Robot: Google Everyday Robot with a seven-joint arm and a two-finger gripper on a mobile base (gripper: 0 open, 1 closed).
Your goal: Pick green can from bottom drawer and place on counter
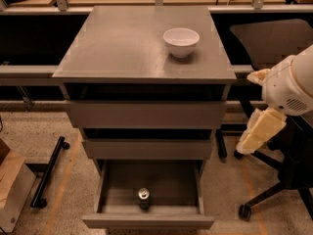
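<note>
Camera view shows the green can (143,196) upright near the front of the open bottom drawer (146,223), at eight o'clock from the hand (252,141), which hangs right of the cabinet (146,114), fully open.

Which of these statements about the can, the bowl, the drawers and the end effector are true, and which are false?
1. The green can stands upright in the open bottom drawer. True.
2. The white bowl sits beside the can in the drawer. False: it rests on the counter.
3. The end effector hangs to the right of the cabinet, touching nothing. True.
4. The end effector carries the green can. False: the can sits in the bottom drawer, well apart from it.
</note>
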